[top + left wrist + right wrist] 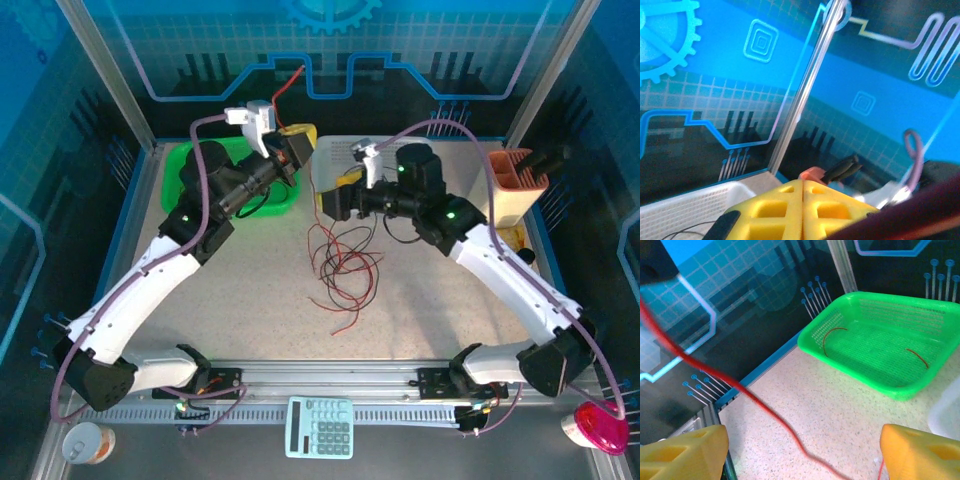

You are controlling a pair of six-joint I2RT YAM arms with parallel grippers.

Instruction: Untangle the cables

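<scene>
The hair-thin red and black cables [345, 265] lie loosely tangled on the speckled table [240, 295], single strands hard to follow, while the left gripper [803, 199] has its hollowed yellow pads pressed together, its pinch on one red strand [740, 390] hidden, and the right gripper [802, 450] stands wide apart, its pads cut off.

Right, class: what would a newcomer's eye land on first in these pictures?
The tangle of red and black cables at the table's centre. Next, the bright green basket at the back left, with red strands showing in it. A red cable slants across the right wrist view, between the right tool's open yellow fingers.
</scene>
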